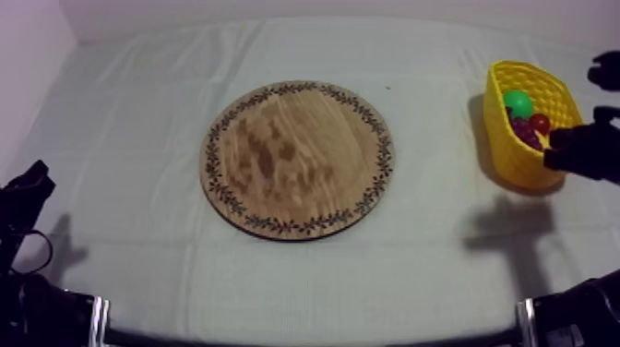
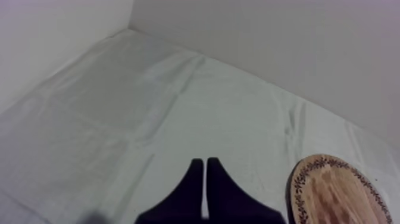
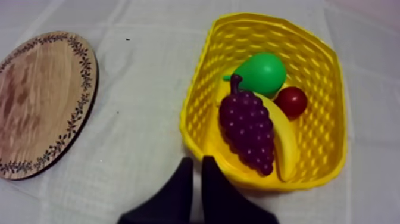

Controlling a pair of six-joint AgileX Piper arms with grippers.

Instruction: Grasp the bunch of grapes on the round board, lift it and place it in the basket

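Note:
The purple bunch of grapes (image 3: 247,127) lies inside the yellow basket (image 3: 202,83), on top of a banana (image 3: 287,143), beside a green pear (image 3: 262,72) and a small red fruit (image 3: 291,101). In the top view the basket (image 1: 506,148) stands at the table's right, with the grapes (image 1: 526,131) inside. The round wooden board (image 1: 297,158) in the middle carries nothing. My right gripper (image 3: 195,162) hangs just outside the basket's near rim, fingers together as a narrow wedge, holding nothing. My left gripper (image 2: 205,162) is shut over bare cloth, left of the board (image 2: 336,190).
The right arm (image 1: 581,148) hovers over the basket's right side and casts a shadow on the cloth in front of it. The left arm (image 1: 23,198) rests low at the left edge. A wall borders the table behind and at the left.

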